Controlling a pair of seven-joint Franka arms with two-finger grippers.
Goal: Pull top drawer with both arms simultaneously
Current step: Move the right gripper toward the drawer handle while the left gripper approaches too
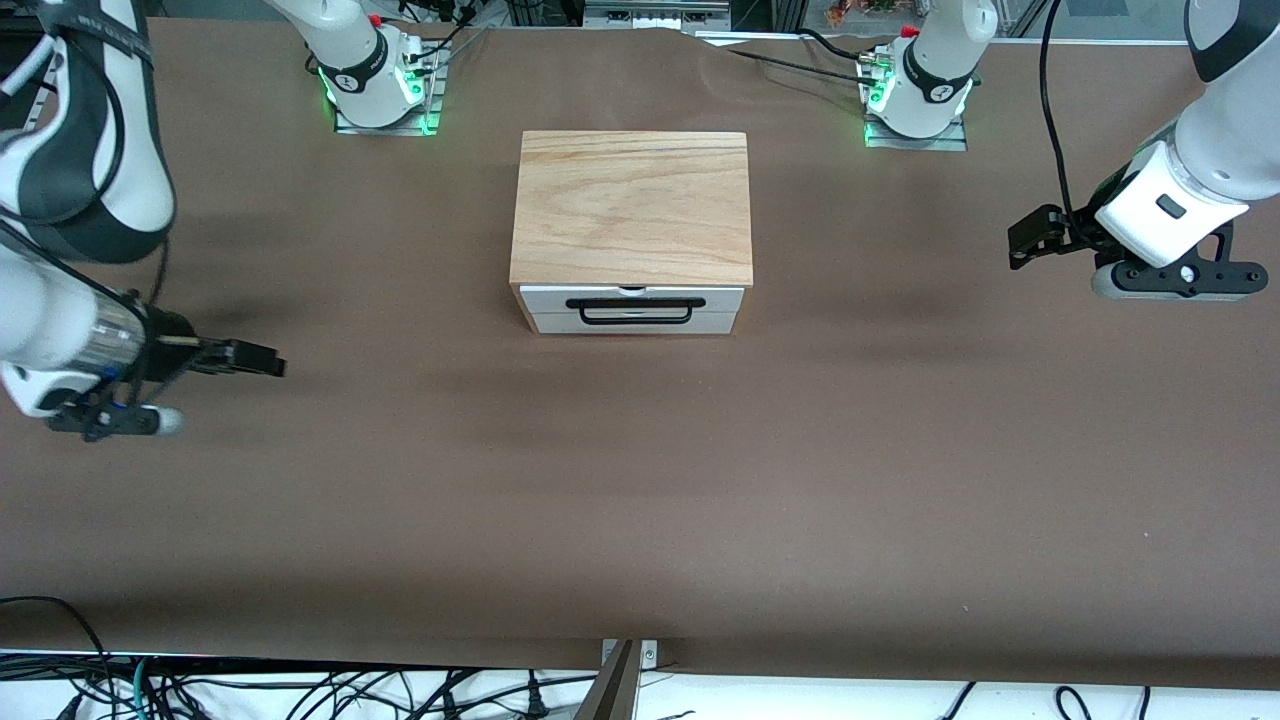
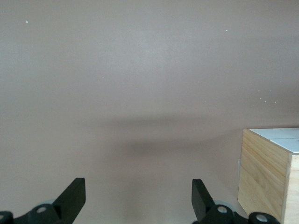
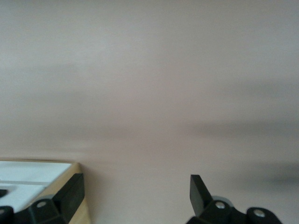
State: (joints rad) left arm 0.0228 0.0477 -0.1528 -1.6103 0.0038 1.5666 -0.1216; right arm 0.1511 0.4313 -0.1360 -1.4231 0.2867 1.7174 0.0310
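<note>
Top drawer (image 1: pixel 632 296) shut flush in wooden box (image 1: pixel 631 205), white front turned toward the front camera, long axis running from one arm's end of the desk to the other. Thin black wire handle (image 1: pixel 635 310) hanging flat across that front, small notch at the upper edge. Second white-fronted drawer (image 1: pixel 633 322) just beneath, also shut; contents of both hidden. Box set mid-desk (image 1: pixel 640 500), closer to the edge where the arm bases stand, wood-grain lid on top. Nothing lying on the brown surface between the drawer front and either claw. Right gripper (image 1: pixel 265 360) hovering over bare desk toward the right arm's end, fingers (image 3: pixel 70 193) spread wide apart, holding nothing; box corner showing at the edge of the right wrist view, somewhat blurred. Left gripper (image 1: pixel 1030 240) hovering over bare desk toward the left arm's end, fingers (image 2: pixel 74 196) likewise wide apart and empty.
</note>
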